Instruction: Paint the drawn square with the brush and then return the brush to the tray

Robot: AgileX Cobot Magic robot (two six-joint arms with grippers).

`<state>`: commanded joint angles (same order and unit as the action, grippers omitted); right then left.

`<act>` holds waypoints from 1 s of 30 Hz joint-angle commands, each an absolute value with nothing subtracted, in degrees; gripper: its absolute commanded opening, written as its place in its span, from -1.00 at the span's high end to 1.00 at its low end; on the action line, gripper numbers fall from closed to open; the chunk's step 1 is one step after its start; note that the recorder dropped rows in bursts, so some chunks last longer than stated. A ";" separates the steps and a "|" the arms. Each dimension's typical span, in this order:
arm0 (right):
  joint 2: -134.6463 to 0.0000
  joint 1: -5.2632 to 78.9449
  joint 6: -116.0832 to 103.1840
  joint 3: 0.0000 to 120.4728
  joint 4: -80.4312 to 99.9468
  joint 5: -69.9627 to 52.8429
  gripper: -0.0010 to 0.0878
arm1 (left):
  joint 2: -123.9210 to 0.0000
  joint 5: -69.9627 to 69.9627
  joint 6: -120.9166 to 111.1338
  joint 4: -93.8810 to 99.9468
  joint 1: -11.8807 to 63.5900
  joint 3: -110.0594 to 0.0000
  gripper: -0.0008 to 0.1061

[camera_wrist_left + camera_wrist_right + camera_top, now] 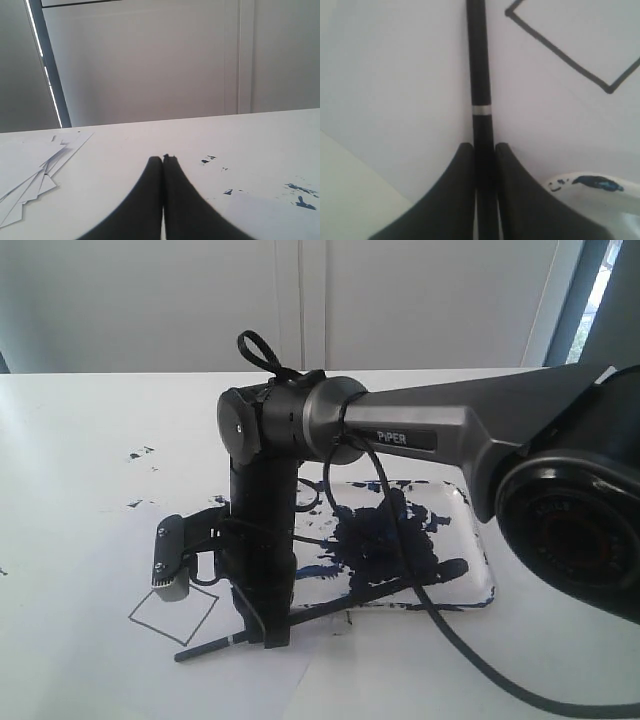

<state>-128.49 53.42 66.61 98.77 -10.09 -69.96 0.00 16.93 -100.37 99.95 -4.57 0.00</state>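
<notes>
The brush (479,60) has a smooth black handle with a faint sheen and a narrow bright band that looks like metal, and the right gripper (484,147) pinching it has matt black jaws, seemingly plastic or rubber. The tray (483,575) looks like glossy white plastic, coated with thick, wet-looking dark blue paint (385,535), while the drawn square (175,618) is a thin pen line on matt white paper (230,680) lying on a smooth white counter (80,420). The arm (430,430) above has a satin grey shell and matt black joints.

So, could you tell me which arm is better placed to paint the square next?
Right: the right claw is shut on the brush beside the unpainted drawn square; the left claw is shut and empty.
</notes>
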 joint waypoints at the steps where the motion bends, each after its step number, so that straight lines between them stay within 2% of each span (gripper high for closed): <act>1: -128.49 53.32 67.59 98.77 -9.67 -69.96 0.98 | 0.00 16.93 -100.37 99.95 -4.57 0.00 0.99; 8: -128.49 53.19 74.69 98.77 -9.43 -69.96 0.98 | 0.00 16.93 -100.37 99.95 -4.57 0.00 0.99; 24: -124.50 53.19 69.89 98.77 -13.70 -69.96 0.97 | 0.00 16.93 -100.37 99.95 -4.57 0.00 0.99; 25: -124.50 53.19 69.17 98.77 -13.70 -69.96 0.95 | 0.00 16.93 -100.37 99.95 -4.57 0.00 0.99; 30: -124.50 53.19 68.07 98.77 -13.70 -69.14 0.54 | 0.00 16.93 -100.37 99.95 -4.57 0.00 0.99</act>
<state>-124.50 53.19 68.07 98.77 -13.70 -69.14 0.00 16.93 -100.37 99.95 -4.57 0.00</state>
